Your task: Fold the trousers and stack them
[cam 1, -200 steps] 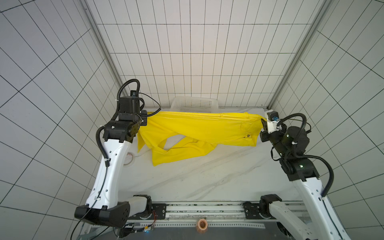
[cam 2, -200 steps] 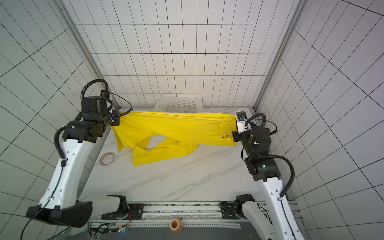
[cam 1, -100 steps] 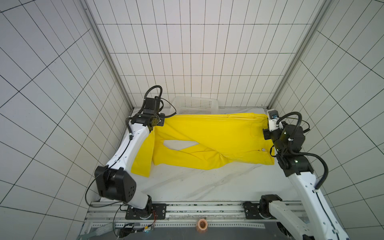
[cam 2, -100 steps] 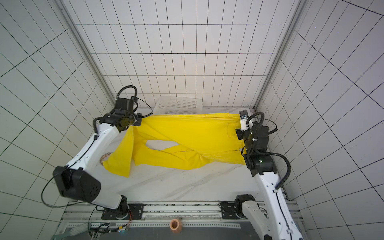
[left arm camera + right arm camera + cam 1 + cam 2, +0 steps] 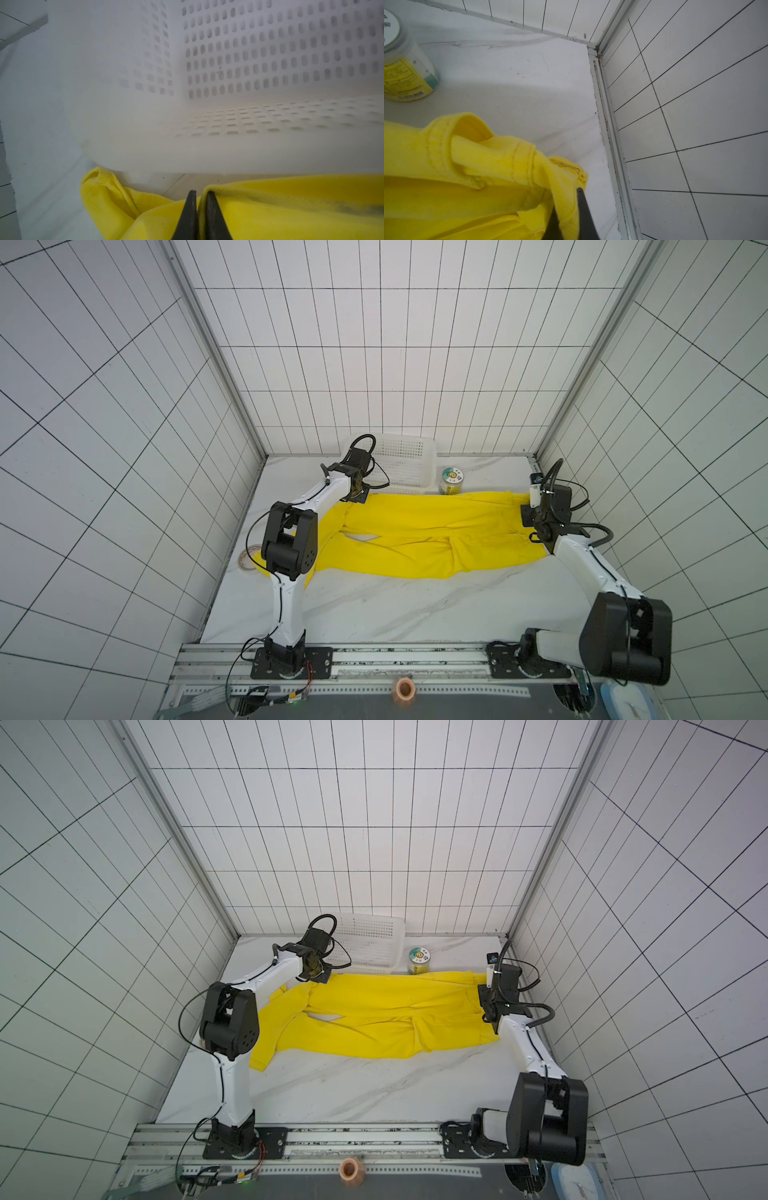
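The bright yellow trousers lie spread across the far half of the white table, waist to the right and legs to the left. One leg runs down past the left arm. My left gripper is low at the far left end of the cloth, just in front of the basket. In the left wrist view its fingers are pinched on a hem of the trousers. My right gripper is shut on the waistband near the right wall.
A white perforated basket stands against the back wall. A jar with a yellow label stands beside it, just behind the trousers' far edge. A tape roll lies by the left wall.
Both arms have come down and reached back. The trousers, stretched in the air a second ago, now lie on the table. The jar has come into view behind them.
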`<state>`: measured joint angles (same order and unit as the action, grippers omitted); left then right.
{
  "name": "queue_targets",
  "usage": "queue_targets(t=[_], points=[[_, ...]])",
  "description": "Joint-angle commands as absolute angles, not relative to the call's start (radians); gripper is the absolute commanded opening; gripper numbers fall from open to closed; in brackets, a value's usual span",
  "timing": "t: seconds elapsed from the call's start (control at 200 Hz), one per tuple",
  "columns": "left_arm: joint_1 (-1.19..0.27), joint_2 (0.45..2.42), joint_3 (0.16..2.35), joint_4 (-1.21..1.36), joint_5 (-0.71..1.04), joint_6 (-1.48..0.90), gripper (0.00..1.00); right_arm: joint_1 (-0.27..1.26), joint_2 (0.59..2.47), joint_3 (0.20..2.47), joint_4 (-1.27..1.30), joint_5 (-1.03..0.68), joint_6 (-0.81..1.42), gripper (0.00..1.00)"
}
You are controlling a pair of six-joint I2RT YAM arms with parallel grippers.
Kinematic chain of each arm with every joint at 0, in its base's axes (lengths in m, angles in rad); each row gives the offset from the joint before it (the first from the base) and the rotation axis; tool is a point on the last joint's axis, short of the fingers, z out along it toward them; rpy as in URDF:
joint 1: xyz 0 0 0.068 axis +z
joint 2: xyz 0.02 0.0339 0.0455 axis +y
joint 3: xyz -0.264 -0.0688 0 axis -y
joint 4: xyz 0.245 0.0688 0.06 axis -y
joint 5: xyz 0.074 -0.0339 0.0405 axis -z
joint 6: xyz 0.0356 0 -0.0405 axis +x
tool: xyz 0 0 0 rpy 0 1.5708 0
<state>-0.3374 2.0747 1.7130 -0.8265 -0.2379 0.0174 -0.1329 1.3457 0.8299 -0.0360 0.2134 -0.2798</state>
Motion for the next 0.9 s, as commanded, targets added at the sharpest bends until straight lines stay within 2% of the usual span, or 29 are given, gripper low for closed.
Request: queue_targets(t=[0.0,0.19,0.33,0.475,0.55,0.675,0.71,0.735,0.76,0.815,0.895], points=[[-0.325,2.056,1.714,-0.873,-0.267,0.012,0.21,-0.160,1.426,0.859,-0.004,0.261,-0.233,0.01],[-0.299,1.979,1.685,-0.915,-0.254,0.002,0.36,-0.166,1.567,0.966,-0.024,0.246,-0.218,0.13],[-0.274,1.909,1.647,-0.975,-0.233,-0.005,0.44,-0.165,1.648,1.051,-0.061,0.241,-0.213,0.29],[-0.251,1.803,1.529,-1.041,-0.230,-0.001,0.47,-0.171,1.675,1.125,-0.118,0.244,-0.223,0.44],[-0.248,1.741,1.451,-1.062,-0.252,-0.004,0.52,-0.174,1.657,1.151,-0.158,0.215,-0.207,0.52],[-0.237,1.639,1.337,-1.102,-0.257,-0.040,0.52,-0.175,1.602,1.186,-0.247,0.121,-0.171,0.69],[-0.241,1.609,1.306,-1.114,-0.251,-0.056,0.53,-0.175,1.578,1.185,-0.271,0.089,-0.157,0.71],[-0.245,1.588,1.281,-1.119,-0.246,-0.067,0.53,-0.174,1.558,1.181,-0.286,0.068,-0.146,0.78],[-0.248,1.566,1.256,-1.119,-0.241,-0.081,0.53,-0.174,1.536,1.174,-0.298,0.048,-0.134,0.79],[-0.238,1.518,1.190,-1.101,-0.223,-0.135,0.62,-0.174,1.481,1.147,-0.329,0.001,-0.113,0.80],[-0.205,1.472,1.118,-1.064,-0.181,-0.237,0.62,-0.175,1.393,1.083,-0.354,-0.079,-0.065,0.80]])
